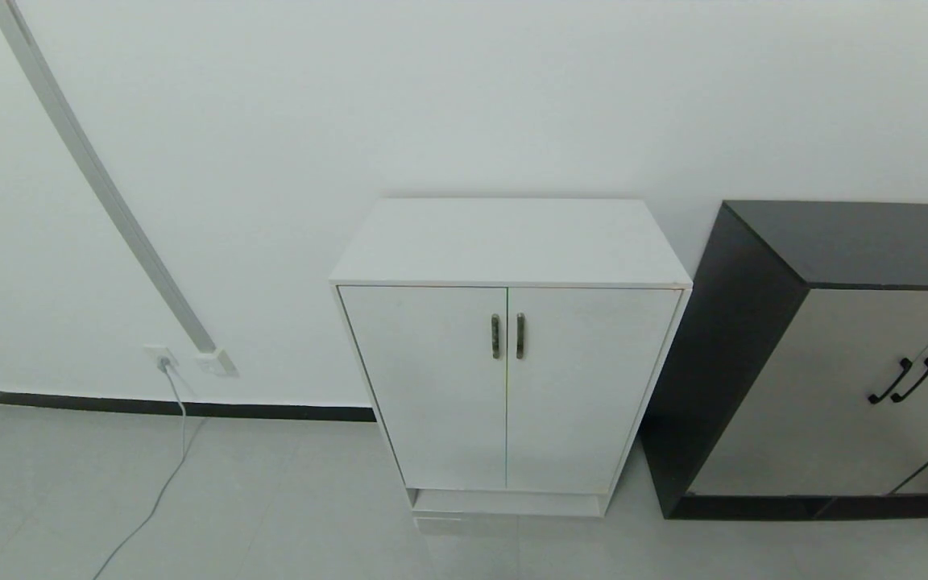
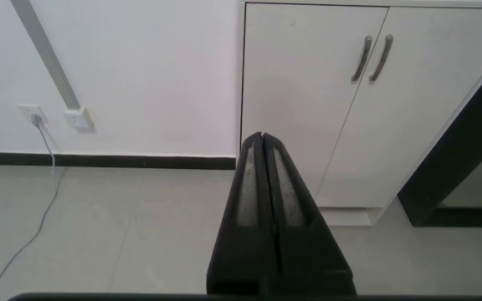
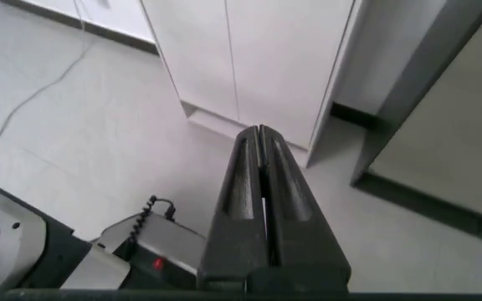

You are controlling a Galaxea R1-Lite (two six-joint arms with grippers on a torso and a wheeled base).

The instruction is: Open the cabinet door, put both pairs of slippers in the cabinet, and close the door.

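1. Against the white wall (image 1: 464, 97) stands the white cabinet (image 1: 508, 242) with both doors shut. Its left door (image 1: 432, 387) and right door (image 1: 585, 387) meet at a middle seam. An upright left handle (image 1: 496, 336) and right handle (image 1: 520, 336) sit just beside that seam.
2. Below the doors, an open slot (image 1: 504, 503) runs along the cabinet's foot.
3. Above the floor (image 2: 124, 217), the left gripper (image 2: 262, 138) has its fingers pressed together on nothing. It faces the left door, apart from it.
4. Before the cabinet's foot, the right gripper (image 3: 260, 130) is likewise closed tight and empty, clear of the doors.
5. On the robot's right, a black cabinet (image 1: 754, 322) stands just beside the white one.
6. On the left, a cable (image 1: 166, 467) trails from a wall socket (image 1: 159, 354) onto the floor, and a grey conduit (image 1: 93, 169) slants up the wall.
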